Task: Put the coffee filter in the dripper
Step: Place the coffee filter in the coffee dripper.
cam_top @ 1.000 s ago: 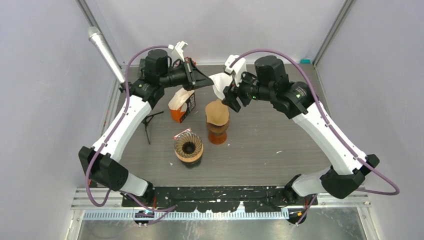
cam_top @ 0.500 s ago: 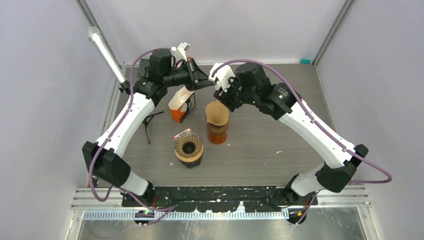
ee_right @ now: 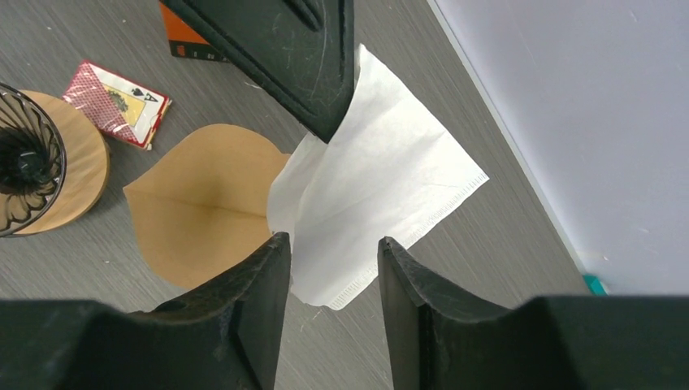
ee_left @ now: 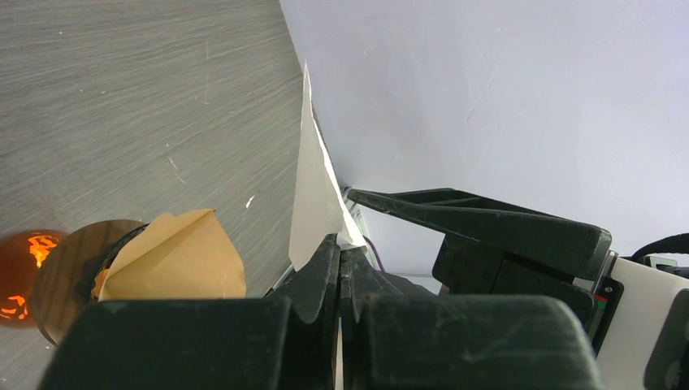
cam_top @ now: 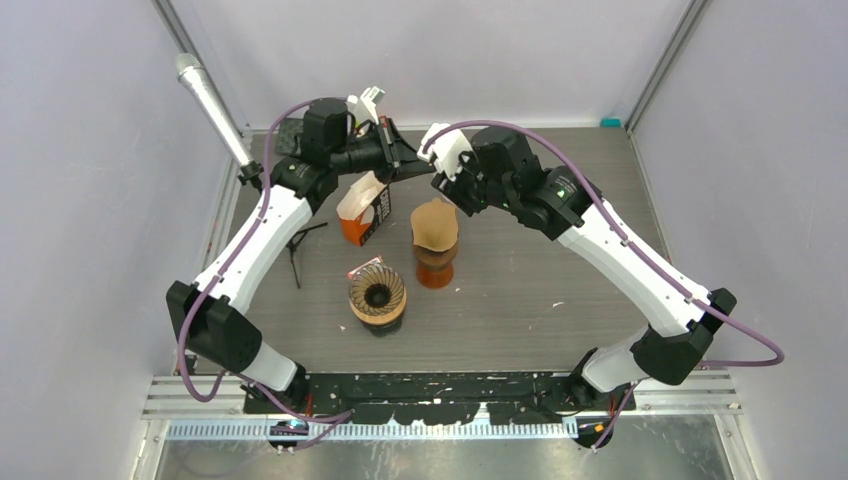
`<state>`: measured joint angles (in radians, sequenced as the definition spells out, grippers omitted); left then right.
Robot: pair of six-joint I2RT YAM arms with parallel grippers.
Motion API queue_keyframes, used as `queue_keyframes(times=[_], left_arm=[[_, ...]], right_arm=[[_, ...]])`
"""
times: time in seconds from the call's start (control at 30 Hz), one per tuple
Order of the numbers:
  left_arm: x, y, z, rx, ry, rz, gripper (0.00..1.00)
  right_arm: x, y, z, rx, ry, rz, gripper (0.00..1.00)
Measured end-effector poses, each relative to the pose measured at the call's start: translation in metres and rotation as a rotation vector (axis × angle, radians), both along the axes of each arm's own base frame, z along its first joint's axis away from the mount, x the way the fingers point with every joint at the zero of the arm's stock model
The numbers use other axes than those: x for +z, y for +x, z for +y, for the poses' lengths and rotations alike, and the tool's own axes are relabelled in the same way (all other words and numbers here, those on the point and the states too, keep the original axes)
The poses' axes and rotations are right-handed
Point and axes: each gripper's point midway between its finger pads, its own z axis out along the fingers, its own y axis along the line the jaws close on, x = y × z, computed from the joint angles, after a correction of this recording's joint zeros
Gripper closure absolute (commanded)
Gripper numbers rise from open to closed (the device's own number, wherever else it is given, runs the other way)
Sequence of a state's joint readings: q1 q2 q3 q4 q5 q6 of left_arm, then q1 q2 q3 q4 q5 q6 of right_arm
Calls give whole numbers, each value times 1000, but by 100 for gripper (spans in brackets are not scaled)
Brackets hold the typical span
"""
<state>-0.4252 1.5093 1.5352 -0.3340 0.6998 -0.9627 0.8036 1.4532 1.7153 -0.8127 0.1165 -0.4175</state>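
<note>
My left gripper point(ee_left: 340, 248) is clamped on a corner of the white coffee filter point(ee_left: 317, 203), holding it aloft. My right gripper point(ee_right: 329, 244) stands parted astride the sheet's lower edge (not pinching it). A brown filter point(ee_right: 203, 207) stands beneath; the dripper point(cam_top: 377, 293) sits well apart, nearer my bases.

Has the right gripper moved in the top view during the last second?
Yes. Against the unmoved brown filter, the right gripper shifted left, toward the left gripper holding the white filter.
</note>
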Motion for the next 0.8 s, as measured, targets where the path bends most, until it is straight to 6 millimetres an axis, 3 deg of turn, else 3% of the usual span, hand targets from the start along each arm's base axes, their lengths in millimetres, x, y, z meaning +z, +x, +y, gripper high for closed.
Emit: queue_keyframes(times=[0.4,0.5,0.67,0.8], left_arm=[[0,0,0,0,0,0,100],[0,0,0,0,0,0,100],[0,0,0,0,0,0,100],[0,0,0,0,1,-1,100]], right_arm=[[2,3,-3,-21,-12,-20,69],[3,4,-4,-29,-15,-30,77],[6,7,-5,-41,-20,-47,98],[6,8,-5,-49,-19,-52,100]])
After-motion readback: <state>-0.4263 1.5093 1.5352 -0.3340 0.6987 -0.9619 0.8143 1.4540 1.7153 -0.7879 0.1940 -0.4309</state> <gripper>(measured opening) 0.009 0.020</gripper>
